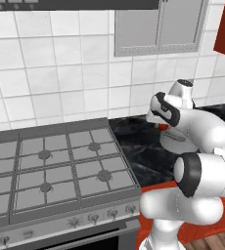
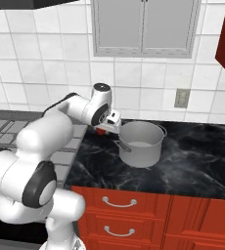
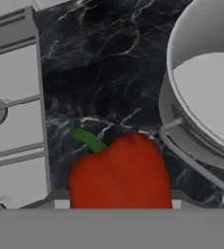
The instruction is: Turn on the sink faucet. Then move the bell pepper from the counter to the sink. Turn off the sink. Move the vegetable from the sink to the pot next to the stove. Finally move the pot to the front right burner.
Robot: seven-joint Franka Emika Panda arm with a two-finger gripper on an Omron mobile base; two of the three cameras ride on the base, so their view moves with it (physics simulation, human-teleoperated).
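The fingers [image 2: 104,130] are gripping the glossy red bell pepper [image 3: 120,172], hovering just left of the open grey metal pot [image 2: 141,143], stove side.

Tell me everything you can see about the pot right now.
The pot is a small round grey metal one, lidless and empty, its pale floor visible inside. It stands upright on the black counter, right of the stove. A thin loop handle juts from its rim on the far side and another thin handle shows low on its near side. The red pepper hangs just left of it, over the counter, between the fingers, not touching it as far as the hand view shows.
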